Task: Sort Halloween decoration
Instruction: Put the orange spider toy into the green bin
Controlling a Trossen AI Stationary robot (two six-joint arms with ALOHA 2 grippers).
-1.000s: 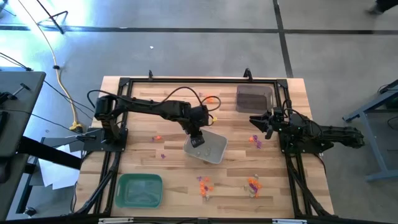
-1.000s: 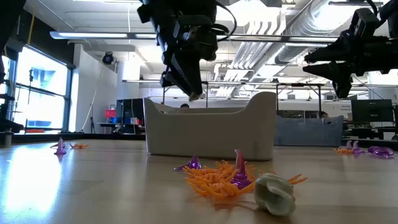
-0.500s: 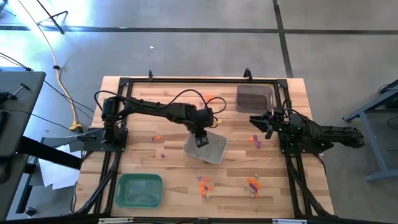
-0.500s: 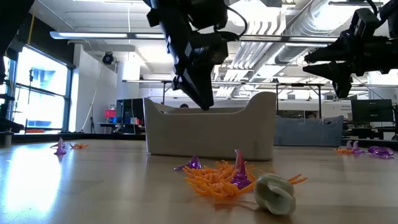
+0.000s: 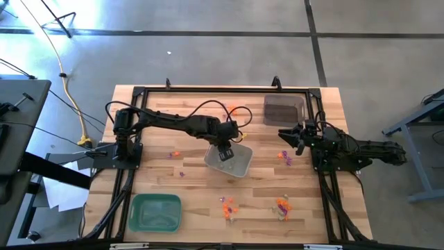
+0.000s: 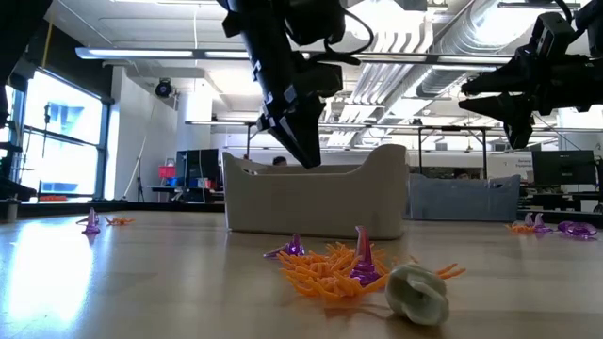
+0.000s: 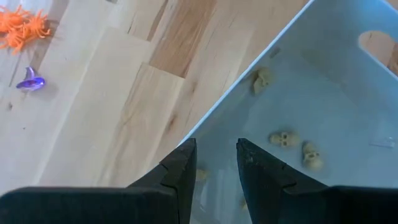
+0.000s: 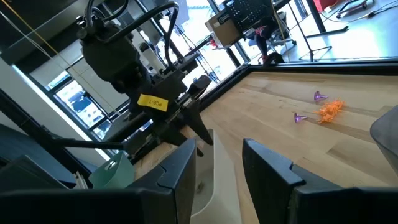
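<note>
High view is showing the left gripper point(image 5: 223, 151) hanging over the near-left rim of the grey tray point(image 5: 239, 167) at mid-table, fingers a narrow gap apart and holding nothing. Left wrist view is showing pale skull trinkets point(image 7: 284, 139) lying inside that tray, just beyond the fingertips point(image 7: 184, 155). Bare table point(image 5: 159, 187) is lying open around the tray. Orange and purple trinkets point(image 5: 227, 207) are sitting well apart from it, toward the front edge; their shapes are too small to make out. The right gripper point(image 5: 286, 135) is waiting, slightly parted and empty, near the dark tray point(image 5: 283, 109).

Wood table point(image 5: 159, 104): grey tray point(image 5: 236, 164), green tray point(image 5: 157, 212), dark tray point(image 5: 283, 110), trinkets point(image 5: 282, 205).
</note>
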